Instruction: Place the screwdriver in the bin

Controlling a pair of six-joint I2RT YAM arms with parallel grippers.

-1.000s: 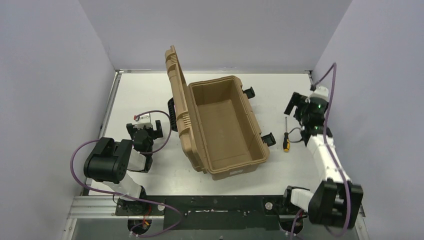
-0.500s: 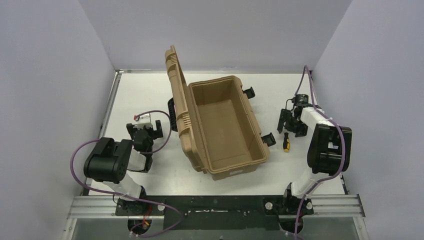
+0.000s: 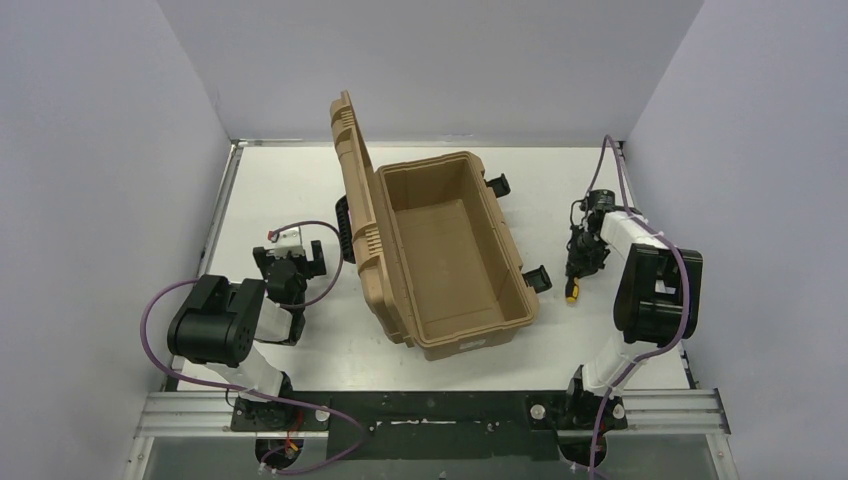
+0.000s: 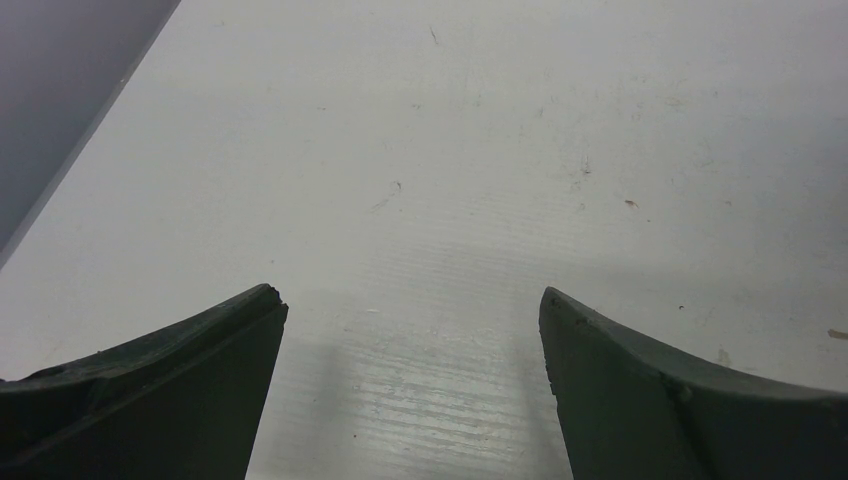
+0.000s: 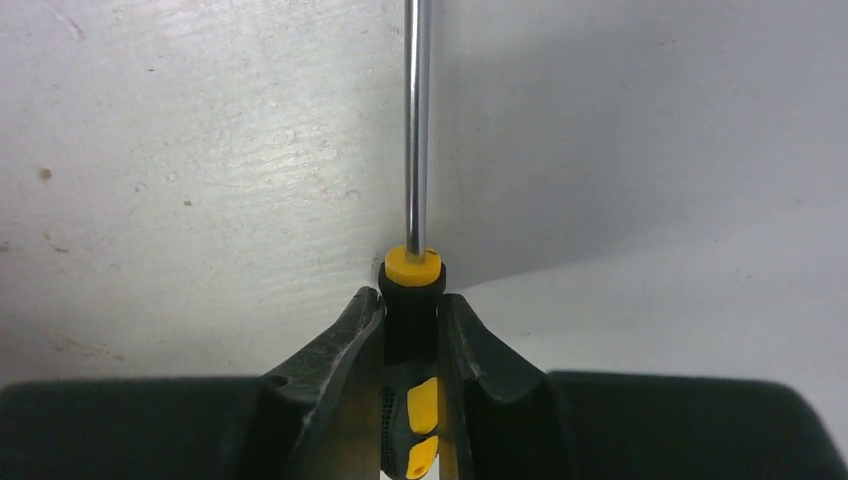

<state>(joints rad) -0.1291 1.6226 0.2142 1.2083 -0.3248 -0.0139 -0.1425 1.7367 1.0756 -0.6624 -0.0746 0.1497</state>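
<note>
Gripping the screwdriver (image 5: pixel 412 268), apparently not yet lifted.
Right pincer (image 5: pixel 412 303) pinches its handle on the desk (image 3: pixel 560 200) beside the open, empty bin (image 3: pixel 425 165); left pincer (image 4: pixel 412 310) gapes wide, idle. Carry and drop remain.

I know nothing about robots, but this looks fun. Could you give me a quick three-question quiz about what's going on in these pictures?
1. True or false: the left claw is holding the screwdriver.
2. The lid of the bin is: A) shut, B) standing open, C) missing.
3. Fill in: the right claw is closed on the screwdriver's ____.

Key: 1 false, the left claw is open and holds nothing; 2 B; 3 handle.
</note>
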